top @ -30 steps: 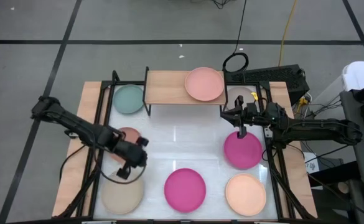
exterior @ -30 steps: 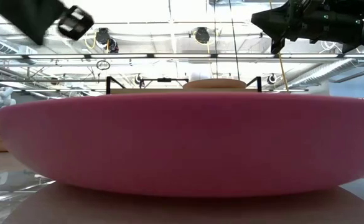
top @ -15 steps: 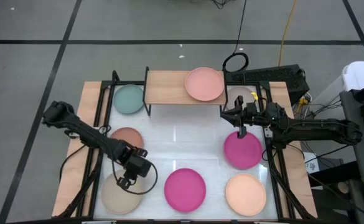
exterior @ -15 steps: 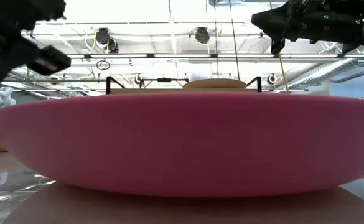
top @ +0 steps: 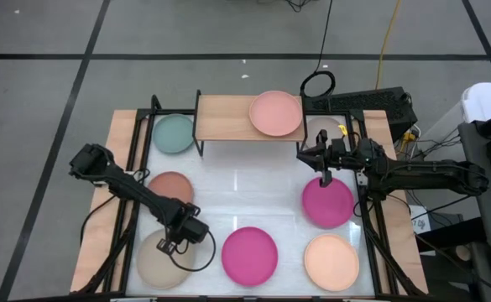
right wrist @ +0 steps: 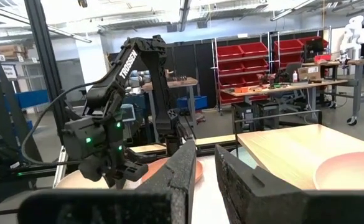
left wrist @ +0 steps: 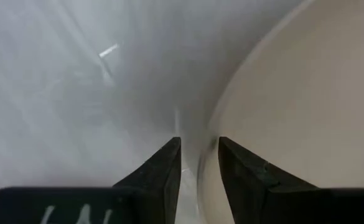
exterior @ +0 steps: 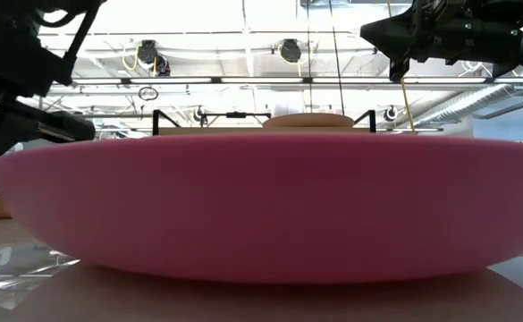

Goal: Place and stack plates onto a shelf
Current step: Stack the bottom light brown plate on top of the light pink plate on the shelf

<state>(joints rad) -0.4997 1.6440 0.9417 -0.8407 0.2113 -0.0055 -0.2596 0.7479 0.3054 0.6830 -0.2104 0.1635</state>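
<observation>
On my left side, the left gripper (top: 171,246) is down low at the near-left of the worktop (top: 245,189), right at the rim of the beige plate (top: 163,262). Through the left wrist camera its jaws stand only slightly parted, one finger on each side of that plate's edge (left wrist: 216,118), with nothing yet pinched that I can confirm. Just behind the arm lies the terracotta plate (top: 168,186), partly covered by it, and further back in the left corner the teal plate (top: 174,133) sits on the worktop beside the shelf (top: 224,117).

The shelf stands at the back centre, and a single pink plate (top: 276,113) rests on the right end of its wooden top. At the near centre is a magenta plate (top: 249,255), which fills the low camera (exterior: 261,206) almost from side to side.

Moving right, the right gripper (top: 323,174) hovers above the far rim of a second magenta plate (top: 328,203), clear of the surface. Its jaws show a narrow gap in the right wrist camera and hold nothing. The peach plate (top: 331,262) lies at the near-right corner, apart from the others.
</observation>
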